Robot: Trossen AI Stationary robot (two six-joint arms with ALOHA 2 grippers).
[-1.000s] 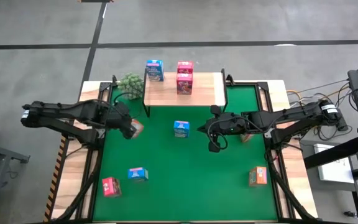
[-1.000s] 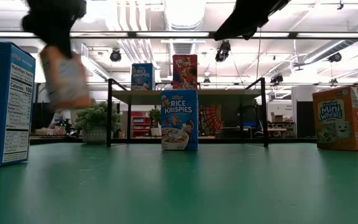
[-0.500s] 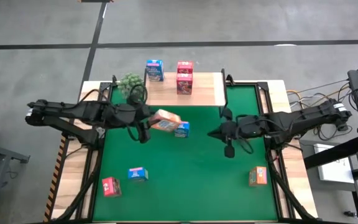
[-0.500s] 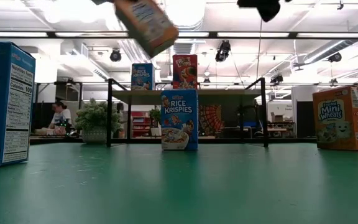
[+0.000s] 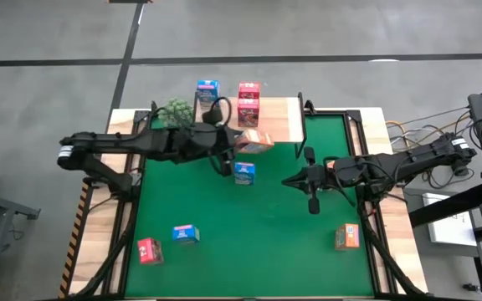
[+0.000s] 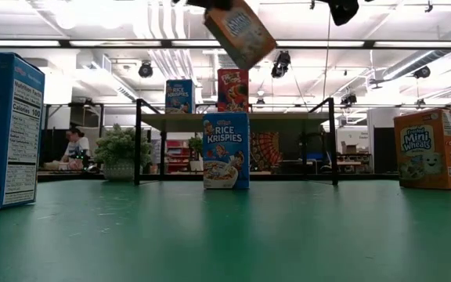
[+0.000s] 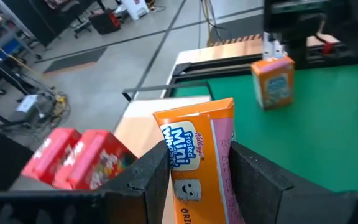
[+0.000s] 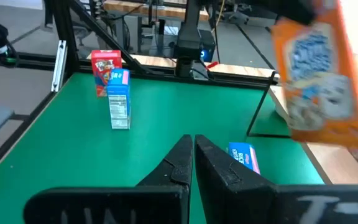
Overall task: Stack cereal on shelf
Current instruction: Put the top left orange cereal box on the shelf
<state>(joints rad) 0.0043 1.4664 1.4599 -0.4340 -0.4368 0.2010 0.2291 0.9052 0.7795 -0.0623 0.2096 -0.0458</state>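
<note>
An orange cereal box (image 5: 256, 142) hangs in the air over the near edge of the wooden shelf (image 5: 281, 125), with my left gripper (image 5: 239, 145) shut on it; the low view shows it tilted, high above the mat (image 6: 239, 31). On the shelf's top stand a blue box (image 5: 208, 94) and two pink-red boxes (image 5: 248, 104), one behind the other. Another blue box (image 5: 243, 172) stands on the green mat below the held one. My right gripper (image 5: 294, 180) hovers shut and empty right of it (image 8: 193, 155). My left gripper pinches the orange box's lower part (image 7: 197, 186) between its two fingers (image 7: 151, 180), one on each side. The fingers come from the table's left, slanting a little downward. The box's printed upper end (image 7: 194, 121) sticks out beyond them, tilted and lifted clear of mat and shelf.
A green plant (image 5: 174, 111) sits at the shelf's left end. On the near mat are a blue box (image 5: 186, 234) and a red box (image 5: 150, 250) at the left, and an orange box (image 5: 347, 237) at the right. The mat's middle is bare.
My left gripper has carried the orange box up and from the table's left side toward the shelf, rolling its wrist, and the box has turned about and is now tilted. My right gripper has drawn back a little toward the table's right edge, still shut.
</note>
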